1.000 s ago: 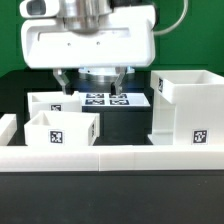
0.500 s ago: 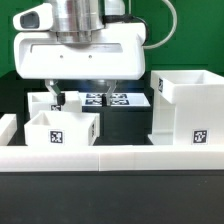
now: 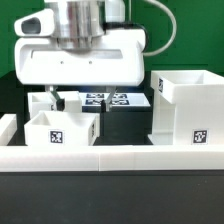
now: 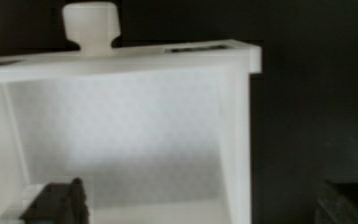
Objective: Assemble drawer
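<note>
The drawer is in three parts. The tall open-faced box shell (image 3: 186, 108) stands at the exterior view's right. One open-top tray (image 3: 62, 131) sits at the front left, and a second tray (image 3: 42, 101) sits just behind it. My gripper (image 3: 68, 97) hangs low over the front tray, open and empty. In the wrist view that tray (image 4: 131, 130) fills the picture, with its round knob (image 4: 91, 25) on the front wall. My gripper (image 4: 202, 200) has its dark fingers (image 4: 55, 202) on either side of the tray's side wall, one above the inside and one above the outside.
The marker board (image 3: 112, 98) lies on the black table between the rear tray and the shell. Low white border blocks run along the front (image 3: 110, 157) and the left edge (image 3: 7, 128).
My gripper has moved toward the exterior view's left, staying above the front tray, and dropped slightly. The drawer parts have not moved.
</note>
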`<action>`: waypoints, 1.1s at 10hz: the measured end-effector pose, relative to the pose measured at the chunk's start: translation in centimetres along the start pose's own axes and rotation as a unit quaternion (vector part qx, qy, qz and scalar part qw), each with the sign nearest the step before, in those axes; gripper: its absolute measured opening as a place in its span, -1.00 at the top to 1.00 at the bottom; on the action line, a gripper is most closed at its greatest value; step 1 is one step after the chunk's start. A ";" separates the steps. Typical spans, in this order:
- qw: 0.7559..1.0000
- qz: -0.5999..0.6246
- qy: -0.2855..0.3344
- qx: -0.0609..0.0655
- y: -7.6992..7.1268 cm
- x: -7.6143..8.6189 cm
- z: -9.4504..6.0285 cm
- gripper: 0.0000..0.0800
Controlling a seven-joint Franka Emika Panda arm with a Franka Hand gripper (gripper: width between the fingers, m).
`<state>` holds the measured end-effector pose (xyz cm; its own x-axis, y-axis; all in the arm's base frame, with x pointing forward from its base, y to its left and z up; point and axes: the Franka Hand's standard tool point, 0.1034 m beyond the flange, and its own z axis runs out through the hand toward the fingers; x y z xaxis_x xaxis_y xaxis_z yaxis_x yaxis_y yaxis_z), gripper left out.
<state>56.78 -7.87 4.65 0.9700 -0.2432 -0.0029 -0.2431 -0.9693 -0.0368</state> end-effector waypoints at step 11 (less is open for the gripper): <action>1.000 -0.005 0.007 -0.013 0.5 -2.5 4.1 -0.59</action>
<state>54.25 -7.59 0.55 0.9724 -0.2332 0.0116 -0.2331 -0.9724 -0.0102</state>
